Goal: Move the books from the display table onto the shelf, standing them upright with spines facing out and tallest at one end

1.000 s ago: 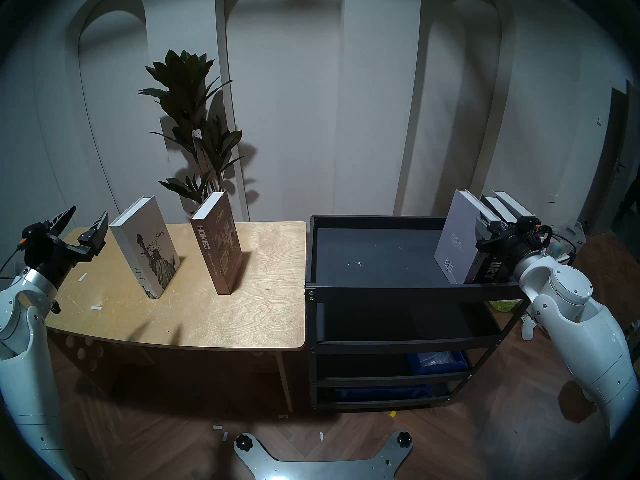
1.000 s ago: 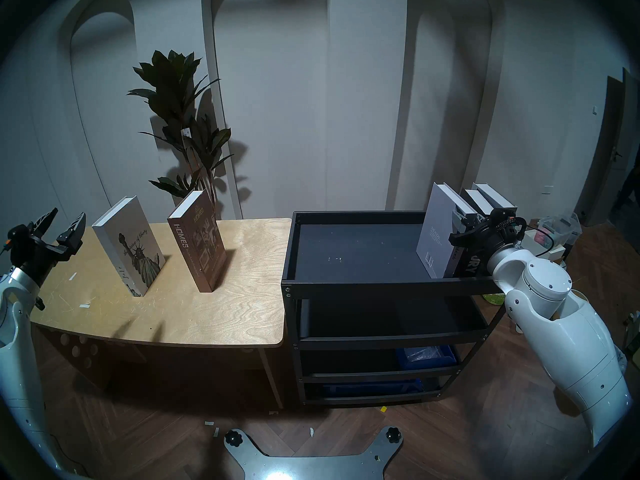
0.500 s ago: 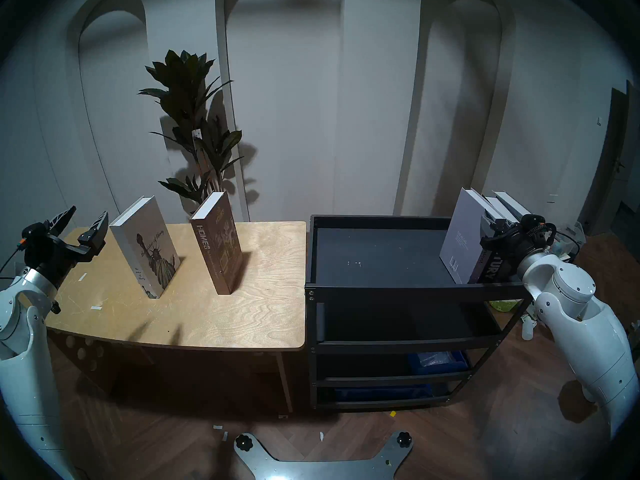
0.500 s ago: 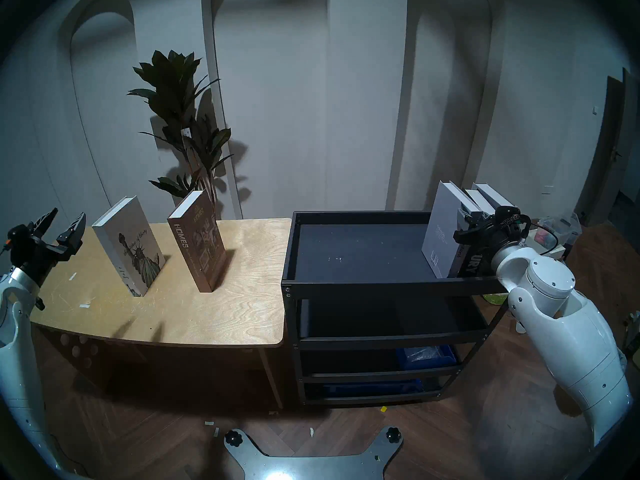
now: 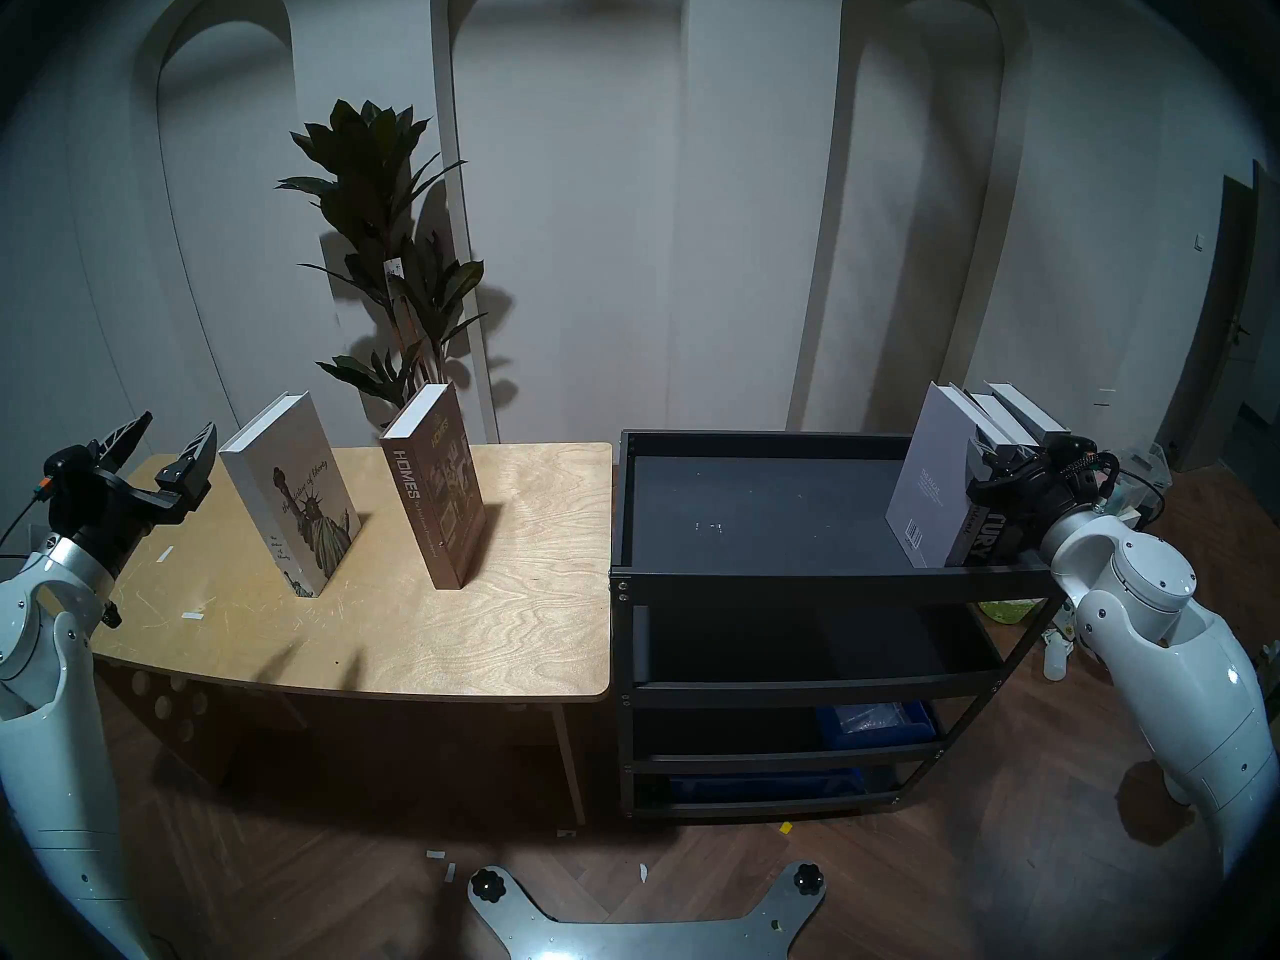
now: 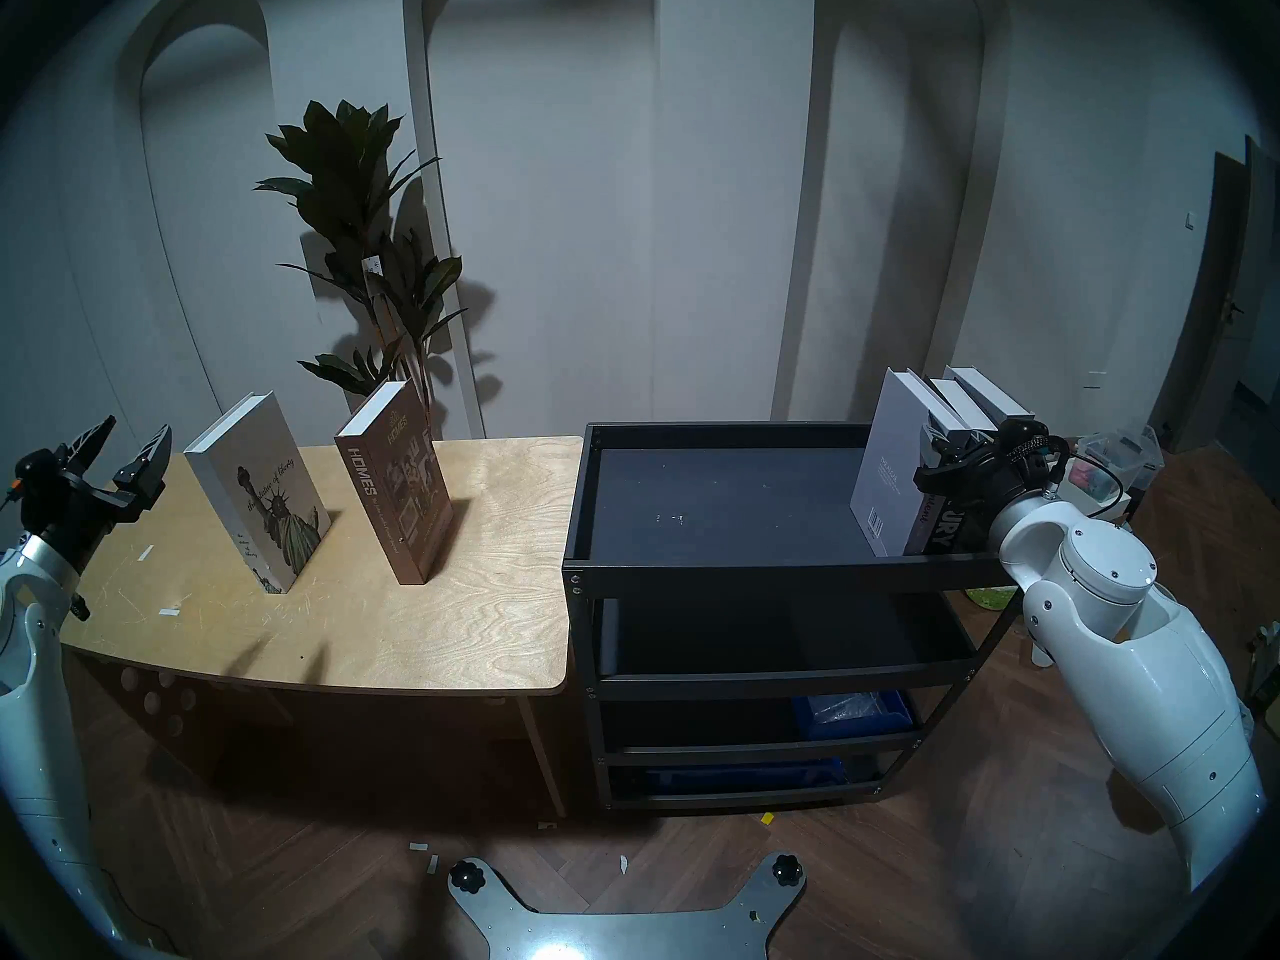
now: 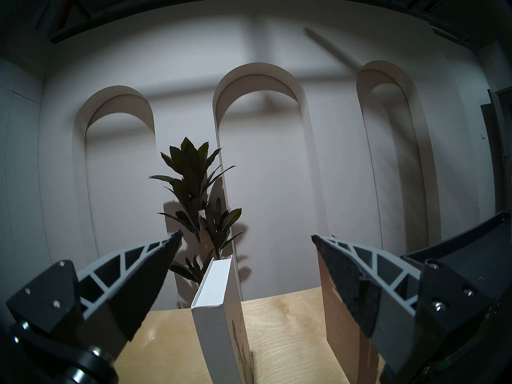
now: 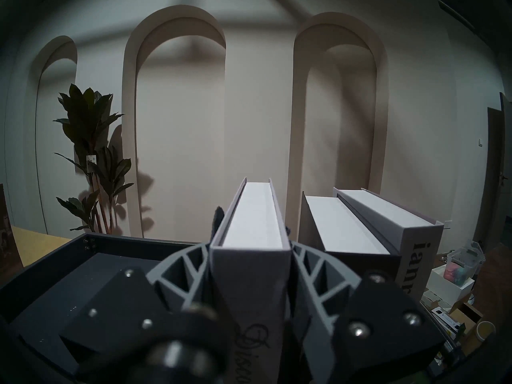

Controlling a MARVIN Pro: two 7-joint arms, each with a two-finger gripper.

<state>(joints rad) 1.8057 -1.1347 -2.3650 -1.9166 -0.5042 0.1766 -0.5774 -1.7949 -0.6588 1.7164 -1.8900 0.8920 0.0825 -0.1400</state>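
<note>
Two books stand on the plywood display table: the white Statue of Liberty book and the brown "HOMES" book. My left gripper hovers open just left of the white book, touching nothing. On the black shelf's top tray, at its right end, three books stand upright: the grey "Discontent" book, the black "CENTURY" book and the grey "ianra" book. My right gripper is loosening around the "Discontent" book's spine end, a finger along each cover.
A tall potted plant stands behind the table against the arched wall. The shelf's lower tiers hold blue bins. Boxes and clutter sit on the floor to the right of the shelf. My base plate lies at the bottom.
My right gripper has slid the grey "Discontent" book to the right, close beside the black book, and stood it straighter. The left arm has not moved.
</note>
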